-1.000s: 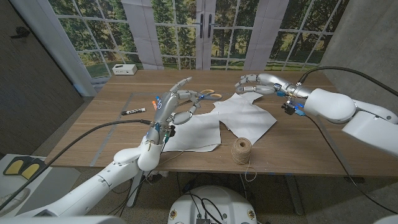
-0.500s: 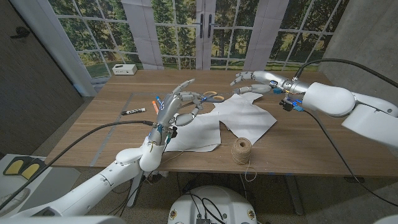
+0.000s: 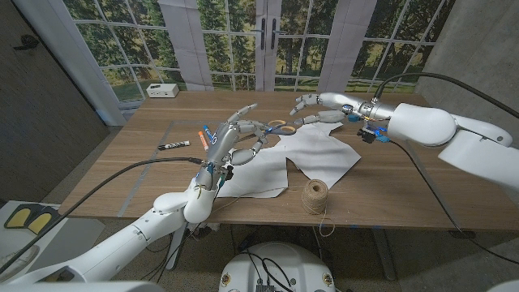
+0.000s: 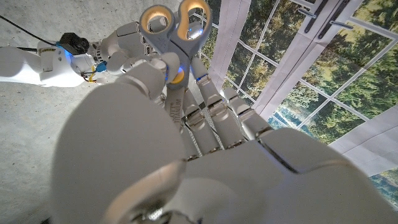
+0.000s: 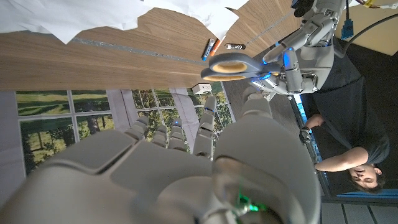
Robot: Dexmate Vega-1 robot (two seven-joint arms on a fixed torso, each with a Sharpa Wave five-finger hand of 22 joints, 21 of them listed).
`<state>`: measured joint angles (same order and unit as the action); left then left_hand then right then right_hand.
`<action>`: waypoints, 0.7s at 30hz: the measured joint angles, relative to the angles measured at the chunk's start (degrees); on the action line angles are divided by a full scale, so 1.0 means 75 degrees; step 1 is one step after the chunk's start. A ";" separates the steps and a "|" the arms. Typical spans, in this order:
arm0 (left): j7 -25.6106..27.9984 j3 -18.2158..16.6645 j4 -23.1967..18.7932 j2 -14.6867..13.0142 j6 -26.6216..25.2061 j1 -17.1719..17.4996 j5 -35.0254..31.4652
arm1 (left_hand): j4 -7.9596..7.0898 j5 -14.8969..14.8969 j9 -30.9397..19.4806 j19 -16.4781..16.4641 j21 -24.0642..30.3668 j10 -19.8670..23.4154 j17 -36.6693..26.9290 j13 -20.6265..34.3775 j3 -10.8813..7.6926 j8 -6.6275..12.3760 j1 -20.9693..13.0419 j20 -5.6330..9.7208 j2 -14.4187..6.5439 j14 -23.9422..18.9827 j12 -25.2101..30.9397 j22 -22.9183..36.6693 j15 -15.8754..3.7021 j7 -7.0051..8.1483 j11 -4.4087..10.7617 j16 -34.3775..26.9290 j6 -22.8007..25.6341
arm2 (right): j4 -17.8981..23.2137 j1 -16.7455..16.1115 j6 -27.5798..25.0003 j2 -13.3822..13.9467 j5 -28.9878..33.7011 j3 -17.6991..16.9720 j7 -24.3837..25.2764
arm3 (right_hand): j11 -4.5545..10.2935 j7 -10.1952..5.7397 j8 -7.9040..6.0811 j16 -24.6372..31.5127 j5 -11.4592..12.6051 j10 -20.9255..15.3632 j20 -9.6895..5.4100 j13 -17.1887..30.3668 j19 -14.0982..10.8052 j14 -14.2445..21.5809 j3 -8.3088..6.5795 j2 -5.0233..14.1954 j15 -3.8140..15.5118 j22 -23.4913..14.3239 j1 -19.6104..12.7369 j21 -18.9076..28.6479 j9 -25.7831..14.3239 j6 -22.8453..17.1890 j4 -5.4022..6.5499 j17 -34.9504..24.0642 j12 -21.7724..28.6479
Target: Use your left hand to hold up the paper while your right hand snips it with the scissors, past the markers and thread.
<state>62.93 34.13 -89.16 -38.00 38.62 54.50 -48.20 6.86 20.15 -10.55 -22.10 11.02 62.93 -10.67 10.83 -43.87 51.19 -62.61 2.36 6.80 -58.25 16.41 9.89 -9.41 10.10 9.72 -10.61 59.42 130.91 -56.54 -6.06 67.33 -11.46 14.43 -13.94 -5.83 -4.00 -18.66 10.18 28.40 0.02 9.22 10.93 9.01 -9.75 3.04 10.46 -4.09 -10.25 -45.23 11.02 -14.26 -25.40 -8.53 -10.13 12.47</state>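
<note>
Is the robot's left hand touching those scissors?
Touching. In the left wrist view the left hand has fingers wrapped around the scissors just below their handles, holding them.

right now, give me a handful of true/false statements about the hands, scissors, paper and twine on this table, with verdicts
1. The left hand holds the scissors up above the table. True.
2. The right hand grips the scissors. False: its fingers are spread and hold nothing, just short of the handles.
3. The paper is lifted off the table. False: it lies flat on the wood.
4. The twine ball stands near the table's front edge, by the paper. True.
5. The markers lie on the paper. False: they lie on bare wood to the robot's left of it.
</note>
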 measured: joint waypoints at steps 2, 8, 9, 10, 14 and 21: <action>0.0012 0.0014 0.0001 0.0000 0.0005 -0.0008 -0.0010 | 0.0000 0.0000 0.0000 0.0000 0.0000 0.0000 0.0000 0.0000 0.0000 0.0000 0.0000 0.0000 0.0000 0.0000 0.0000 0.0000 0.0000 0.0000 0.0000 0.0000 0.0000 | -0.0005 0.0169 -0.0020 -0.0048 0.0019 0.0133 -0.0062 | 0.0000 0.0000 0.0000 0.0000 0.0000 0.0000 0.0000 0.0000 0.0000 0.0000 -0.0021 0.0008 0.0000 0.0000 -0.0018 0.0000 0.0000 0.0000 -0.0021 0.0000 0.0000; 0.0017 0.0069 -0.0012 -0.0019 0.0005 -0.0024 -0.0035 | 0.0000 0.0000 0.0000 0.0000 0.0000 0.0000 0.0000 0.0000 0.0000 0.0000 -0.0020 0.0000 0.0020 0.0000 0.0003 0.0000 0.0000 -0.0042 0.0000 0.0000 0.0043 | -0.0009 0.0463 -0.0097 -0.0118 0.0100 0.0314 -0.0261 | 0.0042 -0.0041 -0.0028 0.0000 0.0028 0.0042 0.0000 0.0000 0.0000 0.0001 -0.0124 0.0036 0.0000 0.0000 -0.0125 0.0000 -0.0036 -0.0040 -0.0001 0.0000 0.0000; 0.0016 0.0079 -0.0023 -0.0025 0.0005 -0.0025 -0.0042 | 0.0000 -0.0001 -0.0019 0.0000 0.0000 0.0000 0.0000 0.0000 0.0000 0.0000 -0.0019 0.0000 0.0020 0.0000 0.0004 0.0000 0.0000 -0.0041 0.0000 0.0000 0.0043 | -0.0010 0.0550 -0.0125 -0.0151 0.0131 0.0424 -0.0314 | 0.0042 -0.0060 -0.0028 0.0000 0.0028 0.0042 0.0000 0.0001 0.0000 -0.0017 -0.0126 0.0049 0.0018 0.0000 -0.0140 0.0000 -0.0036 -0.0060 0.0000 0.0000 0.0000; 0.0016 0.0087 -0.0026 -0.0027 0.0005 -0.0026 -0.0043 | 0.0001 0.0003 -0.0034 0.0000 0.0000 0.0000 0.0000 0.0000 0.0000 0.0000 -0.0020 0.0000 0.0020 0.0000 0.0011 0.0000 0.0000 -0.0041 0.0000 0.0000 0.0043 | -0.0010 0.0571 -0.0134 -0.0158 0.0146 0.0441 -0.0337 | 0.0042 -0.0084 -0.0054 0.0000 0.0028 0.0042 0.0000 0.0001 -0.0001 -0.0030 -0.0148 0.0074 0.0034 0.0000 -0.0166 0.0000 -0.0048 -0.0083 -0.0022 0.0000 0.0000; 0.0022 0.0123 -0.0044 -0.0034 0.0005 -0.0033 -0.0111 | 0.0001 0.0039 -0.0038 0.0000 0.0000 0.0000 0.0000 0.0000 -0.0001 0.0000 -0.0021 0.0000 0.0022 0.0000 0.0025 0.0000 0.0000 -0.0041 0.0000 0.0000 0.0043 | -0.0005 0.0768 -0.0168 -0.0226 0.0207 0.0602 -0.0426 | 0.0041 -0.0140 -0.0086 0.0000 0.0045 0.0041 0.0000 0.0001 -0.0001 -0.0012 -0.0264 0.0083 0.0070 0.0000 -0.0338 0.0000 -0.0071 -0.0139 -0.0017 0.0000 0.0000; 0.0080 0.0157 -0.0068 -0.0038 -0.0005 -0.0028 -0.0214 | -0.0018 0.0039 -0.0068 0.0000 0.0000 0.0001 0.0000 0.0000 0.0019 -0.0051 -0.0051 0.0000 0.0049 0.0000 0.0026 0.0000 0.0000 -0.0040 0.0000 0.0000 0.0043 | 0.0036 0.0997 -0.0292 -0.0282 0.0384 0.0802 -0.0595 | 0.0097 -0.0217 -0.0086 0.0000 0.0057 0.0066 0.0000 0.0001 -0.0001 -0.0030 -0.0387 0.0085 0.0087 0.0000 -0.0497 0.0000 -0.0106 -0.0136 -0.0021 0.0000 0.0000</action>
<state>63.53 35.31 -89.67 -38.29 38.58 54.29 -49.80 6.73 20.44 -11.06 -22.10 11.02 62.94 -10.67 10.84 -43.73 50.81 -62.99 2.36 7.16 -58.25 16.61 9.89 -9.40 9.79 9.72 -10.61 59.74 131.18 -49.07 -8.25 65.21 -8.59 20.44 -18.40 -5.10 -5.63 -19.30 10.19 28.83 0.52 9.22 10.94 9.00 -9.97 0.14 11.09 -3.43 -10.25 -48.96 11.02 -15.06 -26.42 -8.69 -10.14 12.47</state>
